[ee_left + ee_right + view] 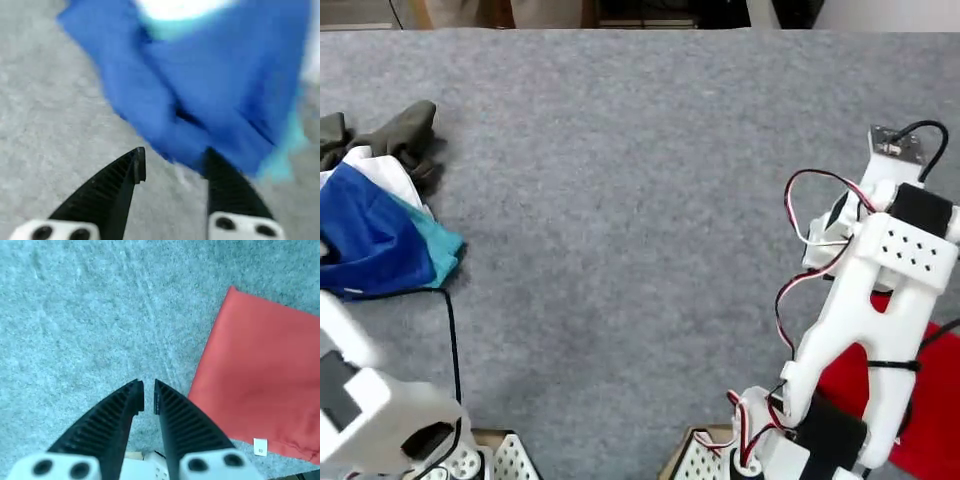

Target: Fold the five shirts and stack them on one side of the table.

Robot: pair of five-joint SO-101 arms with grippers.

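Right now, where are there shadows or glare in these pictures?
High view: even light, no glare; a small dark shadow beside the olive shirt on the table. Left wrist view: the white shirt next to the blue shirt glares. Right wrist view: the red shirt is evenly lit.

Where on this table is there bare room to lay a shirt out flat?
The wide middle of the table is bare, between the shirt pile at its left edge and the red shirt under the right arm. Crowded: by the pile, where the left gripper hangs.
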